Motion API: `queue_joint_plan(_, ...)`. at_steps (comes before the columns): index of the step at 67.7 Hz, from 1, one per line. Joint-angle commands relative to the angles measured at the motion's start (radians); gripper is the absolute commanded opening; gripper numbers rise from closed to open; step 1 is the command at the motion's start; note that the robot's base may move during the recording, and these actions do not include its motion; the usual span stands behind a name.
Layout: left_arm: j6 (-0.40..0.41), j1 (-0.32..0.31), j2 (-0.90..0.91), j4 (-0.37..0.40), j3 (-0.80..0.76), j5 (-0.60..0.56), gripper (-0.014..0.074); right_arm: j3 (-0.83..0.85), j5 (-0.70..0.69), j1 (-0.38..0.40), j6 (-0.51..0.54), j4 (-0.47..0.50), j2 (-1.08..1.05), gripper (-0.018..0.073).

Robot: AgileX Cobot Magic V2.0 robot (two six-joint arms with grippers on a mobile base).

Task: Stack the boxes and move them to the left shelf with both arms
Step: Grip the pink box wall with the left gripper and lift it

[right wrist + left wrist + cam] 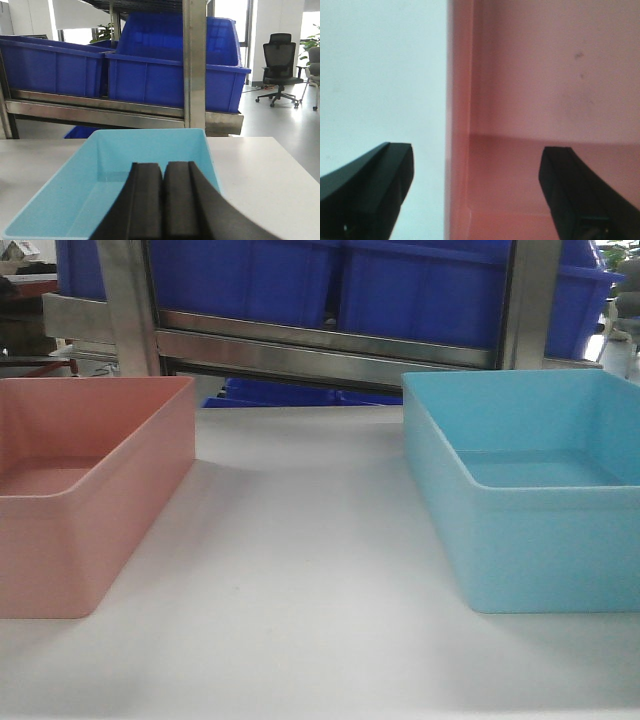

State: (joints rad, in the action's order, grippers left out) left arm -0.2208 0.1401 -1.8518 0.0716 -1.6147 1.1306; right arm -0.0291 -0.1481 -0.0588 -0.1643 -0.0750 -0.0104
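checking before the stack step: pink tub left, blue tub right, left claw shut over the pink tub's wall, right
One thing is wrong. The left wrist view shows the left claw open, its fingers apart on either side of the wall of the pink tub. Pink tub left, blue tub right is correct.

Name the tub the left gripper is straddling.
The salmon pink tub: its wall runs through the open left gripper. The light blue tub faces the right gripper.
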Motion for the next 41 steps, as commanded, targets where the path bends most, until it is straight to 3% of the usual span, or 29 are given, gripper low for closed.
queue_joint_plan(1, -0.004, 0.009, -0.011, 0.004, -0.075, -0.002, 0.0427, 0.018, -0.086, 0.003, 0.001, -0.008, -0.020, 0.0056)
queue_joint_plan(16, -0.004, 0.019, -0.123, 0.002, -0.104, -0.013, 0.0383, 0.018, -0.086, 0.003, 0.001, -0.008, -0.020, 0.0056)
queue_joint_plan(25, -0.004, 0.019, -0.142, -0.006, -0.104, -0.016, 0.0227, 0.018, -0.086, 0.003, 0.001, -0.008, -0.020, 0.0056)
queue_joint_plan(34, -0.004, 0.024, -0.142, -0.031, -0.104, -0.037, -0.0014, 0.018, -0.086, 0.003, 0.001, -0.008, -0.020, 0.0056)
queue_joint_plan(41, -0.004, 0.026, -0.142, -0.036, -0.104, -0.035, -0.0003, 0.018, -0.086, 0.003, 0.001, -0.008, -0.020, 0.0056)
